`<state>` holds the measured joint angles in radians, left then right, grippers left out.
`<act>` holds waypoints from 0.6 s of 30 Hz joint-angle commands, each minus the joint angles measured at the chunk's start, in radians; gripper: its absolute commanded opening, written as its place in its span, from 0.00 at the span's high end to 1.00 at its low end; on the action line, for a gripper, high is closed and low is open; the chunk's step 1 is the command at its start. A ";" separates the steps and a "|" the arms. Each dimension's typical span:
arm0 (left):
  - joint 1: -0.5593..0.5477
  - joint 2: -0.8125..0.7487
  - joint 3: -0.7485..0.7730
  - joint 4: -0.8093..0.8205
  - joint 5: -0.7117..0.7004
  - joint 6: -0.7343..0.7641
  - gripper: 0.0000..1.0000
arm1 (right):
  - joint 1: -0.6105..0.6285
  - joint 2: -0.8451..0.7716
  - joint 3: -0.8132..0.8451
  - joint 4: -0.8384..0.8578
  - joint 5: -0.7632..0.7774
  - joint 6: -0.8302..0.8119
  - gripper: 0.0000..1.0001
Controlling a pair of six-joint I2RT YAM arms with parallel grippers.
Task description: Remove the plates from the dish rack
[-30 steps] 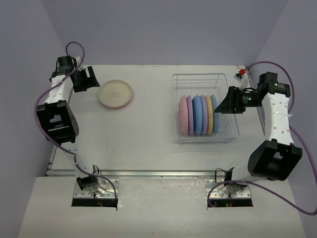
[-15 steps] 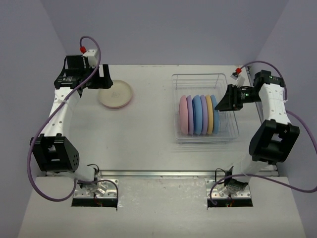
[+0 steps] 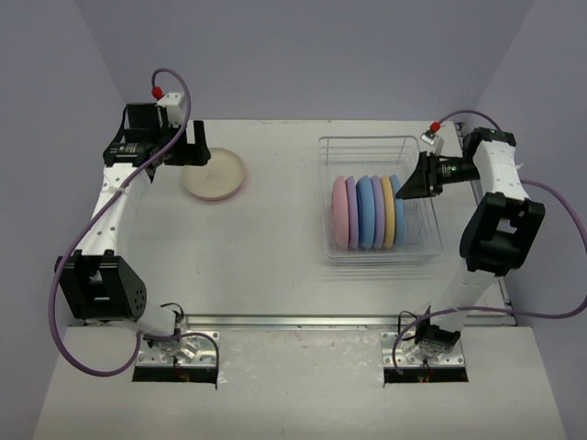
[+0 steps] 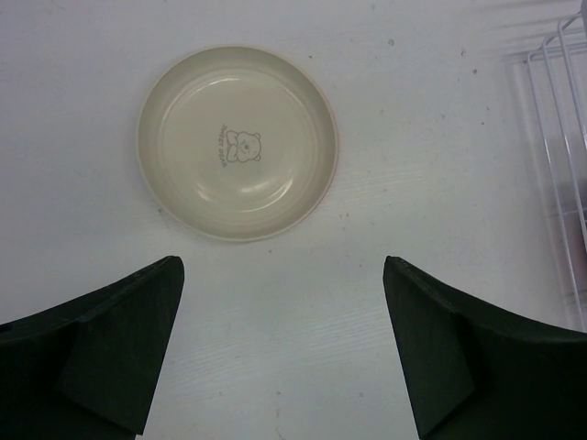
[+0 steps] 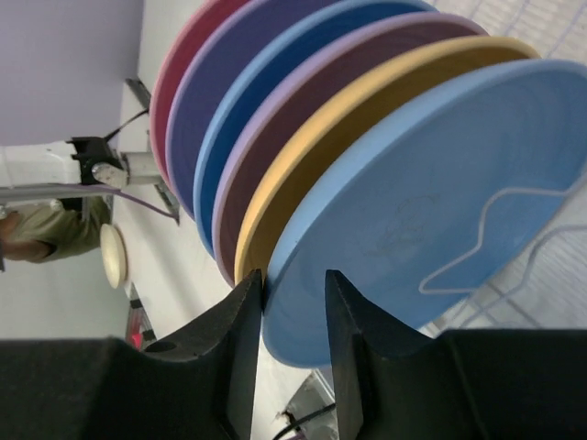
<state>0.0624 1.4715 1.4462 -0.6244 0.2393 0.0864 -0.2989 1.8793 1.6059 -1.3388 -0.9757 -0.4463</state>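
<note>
The dish rack (image 3: 367, 142) of silver wire stands at the right and holds several plates on edge: pink (image 3: 339, 213), lilac, blue, lilac, yellow (image 3: 388, 213) and an outermost blue plate (image 3: 398, 206). My right gripper (image 3: 408, 186) is at that blue plate's top rim. In the right wrist view my right gripper (image 5: 293, 280) has one finger between the yellow plate (image 5: 303, 156) and the blue plate (image 5: 431, 192), the other on the blue plate's face, closing on its rim. A cream plate (image 3: 214, 173) lies flat at the far left. My left gripper (image 3: 193, 151) hovers open beside it; the left wrist view shows the gripper (image 4: 284, 266) just short of the cream plate (image 4: 238, 142).
The rack's right end holds no plates. The rack's wire corner (image 4: 564, 137) shows at the right edge of the left wrist view. Lavender walls close in at the left, back and right. A metal rail (image 3: 293, 321) runs along the table's near edge.
My right gripper has moved down onto the outermost blue plate's rim. My left arm has swung right, bringing its gripper over the table beside the cream plate.
</note>
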 commanded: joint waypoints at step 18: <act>-0.008 -0.037 -0.008 0.031 -0.011 0.017 0.12 | -0.073 -0.081 0.081 -0.169 -0.127 -0.045 1.00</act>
<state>0.0601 1.4715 1.4390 -0.6250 0.2282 0.0971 -0.3307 1.8817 1.6267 -1.3920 -1.0552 -0.4861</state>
